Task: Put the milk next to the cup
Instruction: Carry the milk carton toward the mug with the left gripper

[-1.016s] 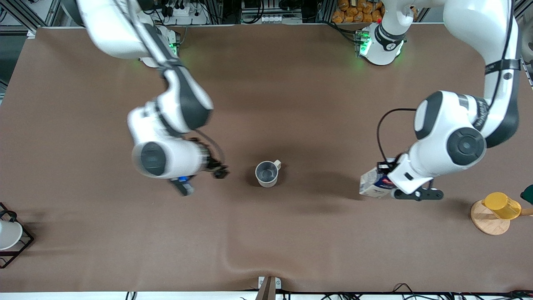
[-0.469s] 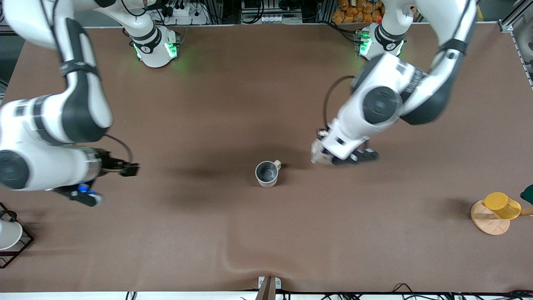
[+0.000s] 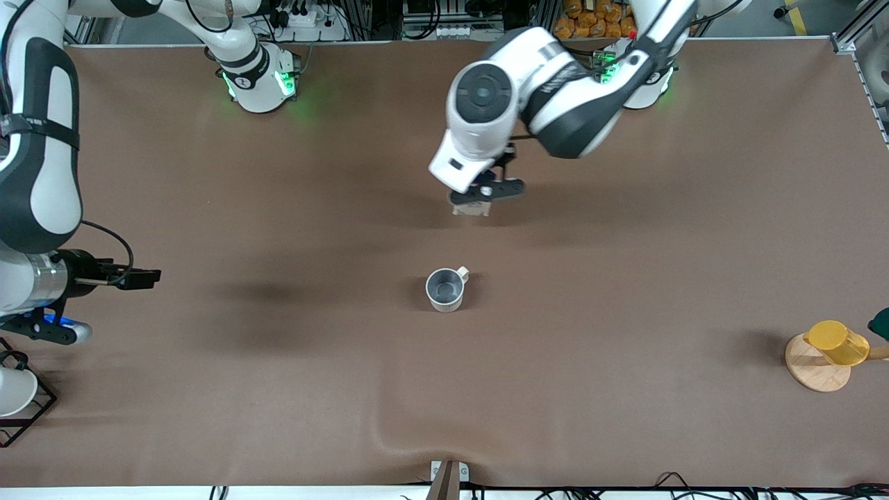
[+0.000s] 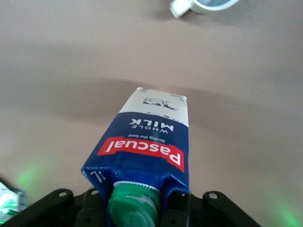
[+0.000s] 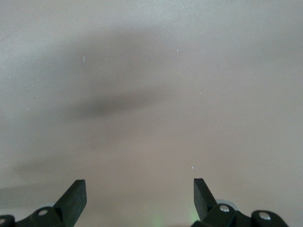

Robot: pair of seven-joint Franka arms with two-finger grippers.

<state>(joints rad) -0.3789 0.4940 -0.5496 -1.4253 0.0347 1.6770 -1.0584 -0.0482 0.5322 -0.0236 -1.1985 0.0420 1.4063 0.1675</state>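
The cup (image 3: 444, 289), a cream-white mug with a grey inside, stands upright at the table's middle; its rim and handle show in the left wrist view (image 4: 199, 4). My left gripper (image 3: 480, 191) is shut on the milk (image 3: 472, 208) and holds it in the air over bare cloth, apart from the cup. In the left wrist view the blue and white carton (image 4: 147, 142) with its green cap fills the left gripper (image 4: 139, 208). My right gripper (image 3: 59, 332) hangs at the right arm's end of the table, open and empty (image 5: 139, 194) over bare cloth.
A yellow cup (image 3: 837, 342) hangs on a wooden mug stand with a round base at the left arm's end. A white cup (image 3: 12, 392) sits in a black wire rack (image 3: 42, 410) at the right arm's end. The brown cloth has a wrinkle (image 3: 410, 430) near the front edge.
My left arm has carried the milk from the left arm's end toward the table's middle. My right arm has swung away from the cup to its own end of the table.
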